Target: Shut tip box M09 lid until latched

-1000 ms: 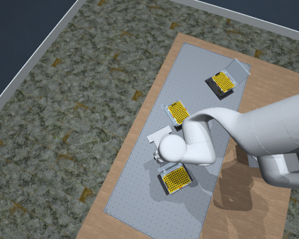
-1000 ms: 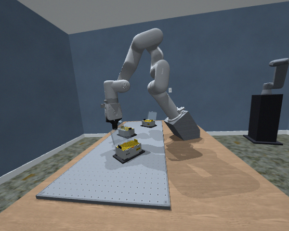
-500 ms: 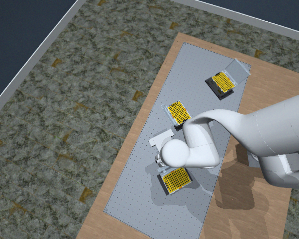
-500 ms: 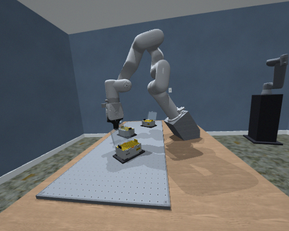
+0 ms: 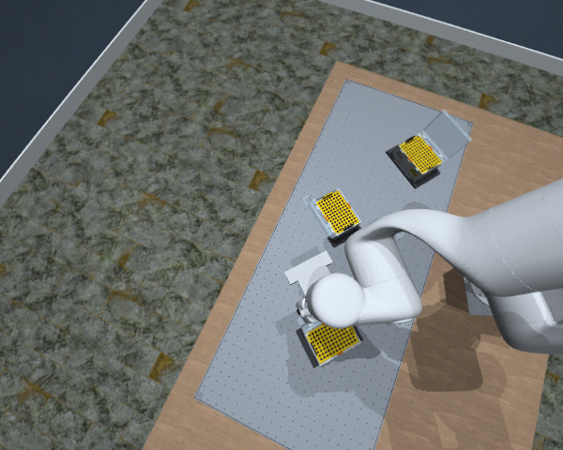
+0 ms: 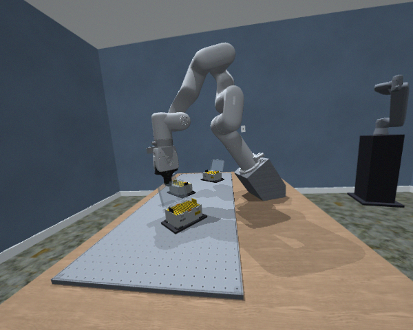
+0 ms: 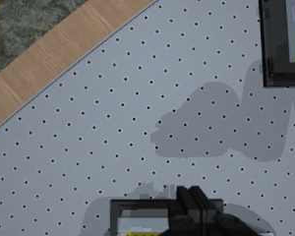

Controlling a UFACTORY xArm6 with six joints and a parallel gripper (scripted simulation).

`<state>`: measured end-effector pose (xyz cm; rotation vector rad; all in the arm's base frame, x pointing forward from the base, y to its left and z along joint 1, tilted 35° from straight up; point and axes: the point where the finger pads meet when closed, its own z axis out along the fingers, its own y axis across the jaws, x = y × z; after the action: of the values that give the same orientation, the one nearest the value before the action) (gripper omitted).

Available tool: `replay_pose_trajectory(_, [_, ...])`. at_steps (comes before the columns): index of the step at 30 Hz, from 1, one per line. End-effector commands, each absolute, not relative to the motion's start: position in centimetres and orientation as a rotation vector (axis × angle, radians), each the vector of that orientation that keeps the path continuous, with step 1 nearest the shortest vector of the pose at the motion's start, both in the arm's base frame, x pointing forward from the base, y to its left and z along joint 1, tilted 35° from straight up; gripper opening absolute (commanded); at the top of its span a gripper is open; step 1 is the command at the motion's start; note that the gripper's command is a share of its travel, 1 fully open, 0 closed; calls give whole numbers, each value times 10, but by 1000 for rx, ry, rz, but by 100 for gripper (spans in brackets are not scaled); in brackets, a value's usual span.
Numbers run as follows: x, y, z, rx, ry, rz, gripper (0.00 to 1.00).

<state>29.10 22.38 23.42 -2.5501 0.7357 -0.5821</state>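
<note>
Three tip boxes with yellow racks sit on black holder plates on the grey perforated mat (image 5: pixel 252 309). The nearest box in the exterior view (image 5: pixel 331 340) (image 6: pixel 183 210) has its clear lid (image 6: pixel 162 194) standing open. The middle box (image 5: pixel 337 212) (image 6: pixel 181 187) and the far box (image 5: pixel 419 154) (image 6: pixel 212 174) are open too; the far lid (image 5: pixel 448 129) stands up. My gripper (image 6: pixel 166 180) (image 7: pixel 186 205) is shut on nothing and hangs just above the nearest box's open lid. The arm hides it in the top view. The stickers are too small to read.
The wrist view shows one holder plate's edge (image 7: pixel 277 74) at the top right and another box (image 7: pixel 138 216) under my fingers. The wooden table edge (image 7: pixel 49 54) runs at the upper left. The arm's base (image 6: pixel 265 179) stands beside the mat.
</note>
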Motion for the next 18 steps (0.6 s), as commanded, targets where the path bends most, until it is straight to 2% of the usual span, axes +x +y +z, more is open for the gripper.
replay_pose_trajectory(1, [288, 226, 235, -2547, 735, -585, 0])
replay_pose_trajectory(18, [271, 237, 232, -2547, 735, -584, 0])
